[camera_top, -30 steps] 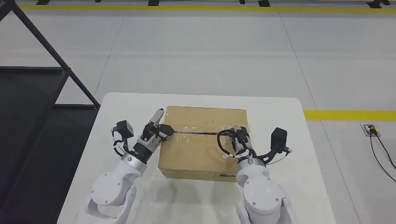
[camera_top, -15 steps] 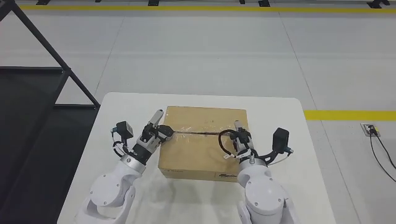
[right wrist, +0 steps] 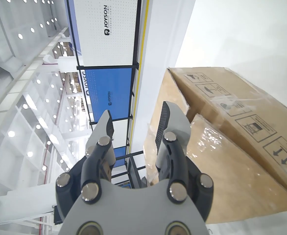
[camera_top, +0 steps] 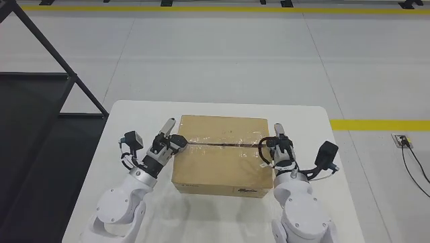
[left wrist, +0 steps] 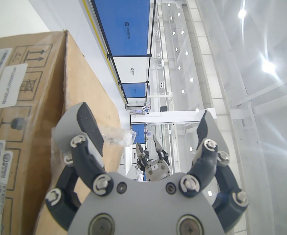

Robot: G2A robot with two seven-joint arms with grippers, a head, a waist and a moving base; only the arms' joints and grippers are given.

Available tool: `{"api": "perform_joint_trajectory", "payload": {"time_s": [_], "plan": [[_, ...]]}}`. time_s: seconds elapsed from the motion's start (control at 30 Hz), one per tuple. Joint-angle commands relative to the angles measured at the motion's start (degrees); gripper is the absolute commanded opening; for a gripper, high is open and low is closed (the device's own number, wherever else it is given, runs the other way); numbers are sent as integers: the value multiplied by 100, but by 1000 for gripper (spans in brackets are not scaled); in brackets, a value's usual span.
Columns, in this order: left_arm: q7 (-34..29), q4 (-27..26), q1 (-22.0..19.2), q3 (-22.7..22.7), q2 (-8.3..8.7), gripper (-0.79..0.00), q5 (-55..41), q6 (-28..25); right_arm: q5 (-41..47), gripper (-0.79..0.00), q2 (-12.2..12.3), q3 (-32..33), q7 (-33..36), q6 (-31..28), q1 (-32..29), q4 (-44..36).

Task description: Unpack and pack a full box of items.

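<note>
Closed, taped box [camera_top: 222, 154] hides its contents; left gripper [left wrist: 145, 112] and right gripper [right wrist: 136, 111] flank it, fingers spread.

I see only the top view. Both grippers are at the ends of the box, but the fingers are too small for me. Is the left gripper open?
Observer: Yes. The left wrist view shows the left gripper open, with nothing between its fingers.
Operator: And the right one?
Observer: The right gripper is open too, and empty.
Operator: Is the tape loose anywhere?
Observer: A crumpled bit of clear tape sticks out at the top edge of the box, close by one finger of the left gripper.
</note>
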Motion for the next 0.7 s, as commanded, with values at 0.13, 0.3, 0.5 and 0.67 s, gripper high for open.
{"api": "perform_joint_trajectory", "payload": {"time_s": [0.13,0.3,0.5,0.67], "plan": [[61,-49,42,-10,-15,0,-72,-176,290,-422,6,-144,490,-484,-163,-176],[141,-199,219,-31,-23,0,-45,-512,290,0,6,-144,490,-484,-163,-176],[255,-598,500,-125,-31,0,-38,-1073,221,-693,31,-218,792,-576,-222,-38],[478,-749,539,-167,-55,0,-138,-1308,-310,-785,0,-795,911,-37,333,557]]}}
